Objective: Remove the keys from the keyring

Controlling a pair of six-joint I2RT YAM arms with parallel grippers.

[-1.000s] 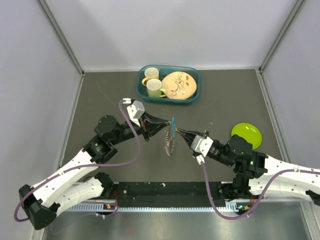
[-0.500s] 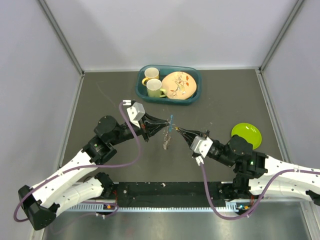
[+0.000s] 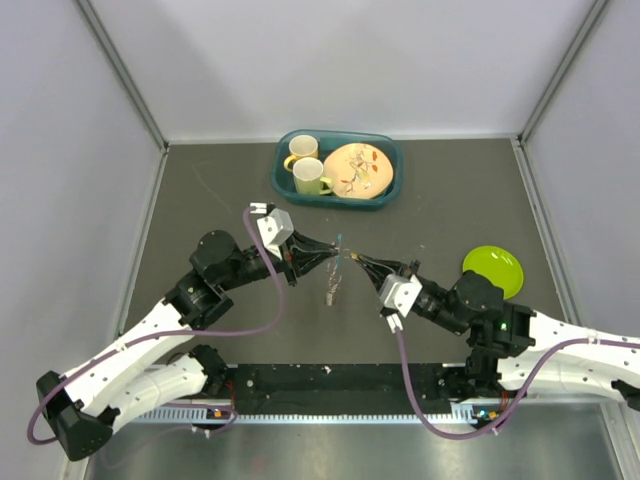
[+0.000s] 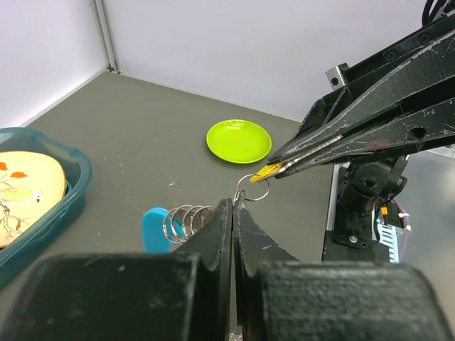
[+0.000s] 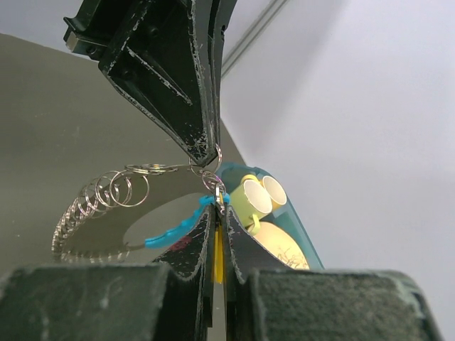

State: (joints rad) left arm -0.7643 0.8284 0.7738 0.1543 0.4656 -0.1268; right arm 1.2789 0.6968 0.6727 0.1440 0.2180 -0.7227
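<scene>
Both grippers meet above the middle of the table. My left gripper is shut on the thin wire keyring. My right gripper is shut on the orange-yellow key, which hangs on that same ring. A teal-blue key and a string of several linked silvery rings dangle below the grip, clear of the table. The two pairs of fingertips are almost touching.
At the back of the table stands a teal tub with two mugs and a patterned plate. A lime-green plate lies at the right. Grey walls close in the sides and back.
Both grippers have stayed nearly in place, still joined at the ring. The teal-blue key has turned and shows smaller; the hanging rings have swung left and look shorter.
</scene>
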